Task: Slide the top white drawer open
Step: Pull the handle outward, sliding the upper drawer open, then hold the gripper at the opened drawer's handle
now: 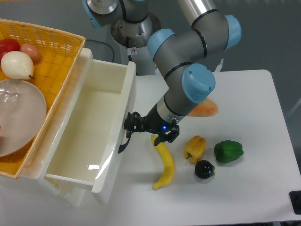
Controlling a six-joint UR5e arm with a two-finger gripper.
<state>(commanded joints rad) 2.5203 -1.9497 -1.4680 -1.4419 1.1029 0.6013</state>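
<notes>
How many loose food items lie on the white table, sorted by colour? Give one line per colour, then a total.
Yellow: 2, the banana and the yellow pepper
Green: 1, the green pepper
Orange: 1, the orange wedge, partly hidden by the arm
Dark: 1, the dark round fruit
Total: 5

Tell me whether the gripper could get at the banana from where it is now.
Probably yes. The gripper sits at the top white drawer's handle, and the banana lies right beside it on the table, uncovered, with nothing between.
</notes>
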